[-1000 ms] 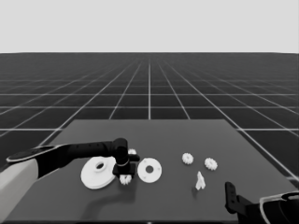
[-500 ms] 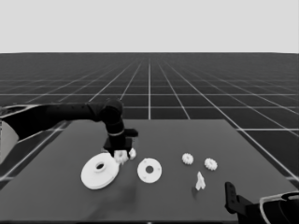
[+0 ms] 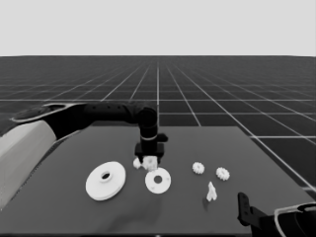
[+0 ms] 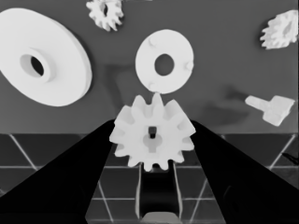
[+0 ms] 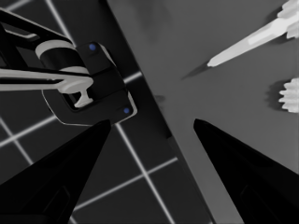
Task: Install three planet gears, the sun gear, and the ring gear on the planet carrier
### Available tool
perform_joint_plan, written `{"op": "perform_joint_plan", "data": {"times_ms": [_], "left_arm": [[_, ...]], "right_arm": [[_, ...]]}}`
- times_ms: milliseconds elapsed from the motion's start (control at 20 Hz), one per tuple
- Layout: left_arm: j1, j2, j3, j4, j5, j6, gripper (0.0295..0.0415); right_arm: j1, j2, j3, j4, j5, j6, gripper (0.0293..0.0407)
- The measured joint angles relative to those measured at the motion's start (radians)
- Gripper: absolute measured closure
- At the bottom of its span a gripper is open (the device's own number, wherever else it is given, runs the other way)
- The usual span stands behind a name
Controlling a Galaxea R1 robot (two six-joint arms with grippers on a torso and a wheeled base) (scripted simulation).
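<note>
So the leftovers: there's a thin white piece (image 3: 211, 191) lying on the dark table (image 3: 74, 153), well off to the right of the left claw (image 3: 148, 160) and just up-left of the right claw (image 3: 243, 206), closer to that one. From the right claw's own camera, it shows as a long pale sliver ahead of the fingers. Past the table edge beside that claw sits dark machinery (image 5: 88, 84) with pale bands and two little blue lights. Grid floor (image 3: 222, 94) runs out behind everything.

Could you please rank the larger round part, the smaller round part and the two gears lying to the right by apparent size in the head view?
1. Larger round part.
2. Smaller round part.
3. The two gears look alike; no ranking between them.
</note>
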Motion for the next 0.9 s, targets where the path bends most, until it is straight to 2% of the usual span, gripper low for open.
{"op": "perform_joint_plan", "data": {"times_ms": [250, 300, 350, 400, 500, 750, 850, 900], "left_arm": [[0.0, 0.018, -0.018, 0.0, 0.0, -0.001, 0.0398], [0.143, 0.016, -0.012, 0.174, 0.002, -0.008, 0.0398], [0.267, 0.021, -0.04, 0.278, 0.001, 0.015, 0.0398], [0.333, 0.027, -0.076, 0.336, -0.007, 0.044, 0.0398], [0.388, 0.036, -0.124, 0.386, -0.022, 0.079, 0.0398], [0.41, 0.041, -0.15, 0.409, -0.032, 0.097, 0.0398], [0.411, 0.042, -0.151, 0.41, -0.033, 0.097, 0.0339], [0.411, 0.042, -0.151, 0.41, -0.033, 0.098, 0.033]], "right_arm": [[0.0, 0.0, 0.0, 0.0, 0.0, 0.0, 0.0315], [0.0, 0.0, 0.0, 0.0, 0.0, 0.0, 0.0315], [0.0, 0.0, 0.0, 0.0, 0.0, 0.0, 0.0315], [0.0, 0.0, 0.0, 0.0, 0.0, 0.0, 0.0315], [0.0, 0.0, 0.0, 0.0, 0.0, 0.0, 0.0315], [0.0, 0.0, 0.0, 0.0, 0.0, 0.0, 0.0315], [0.0, 0.0, 0.0, 0.0, 0.0, 0.0, 0.0315], [0.0, 0.0, 0.0, 0.0, 0.0, 0.0, 0.0315]]}}
